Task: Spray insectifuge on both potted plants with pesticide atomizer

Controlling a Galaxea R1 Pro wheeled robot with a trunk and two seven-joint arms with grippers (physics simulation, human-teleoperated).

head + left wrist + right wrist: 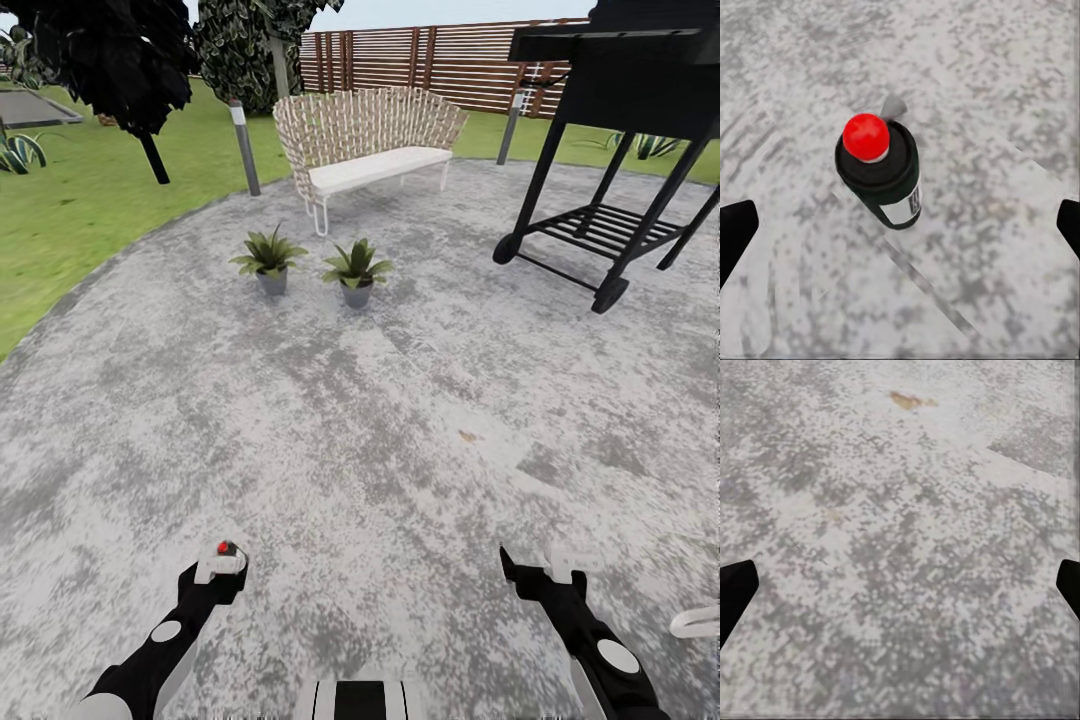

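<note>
Two arms reach low over the round grey mottled paving (380,420), which spreads across the garden and meets green lawn (90,200) on the left. Beyond it runs the brown horizontal-slat wooden fence (440,65). On the right stands the black wheeled grill (620,130). Ahead sits the pale wicker seat with a white cushion (365,145), a grey bollard lamp post (243,150) just to its left. In front of the seat, side by side on the paving: the two potted plants, left rosette in its grey pot (269,258) and right one (356,270), near each other but apart. Down close, the left gripper (222,570) has the slim dark-green pesticide atomizer with white label and red tip (879,172) between its widely parted fingers (735,232); whether the fingers touch it, I cannot tell. The right gripper (530,578) hangs wide open over bare paving, holding nothing.
</note>
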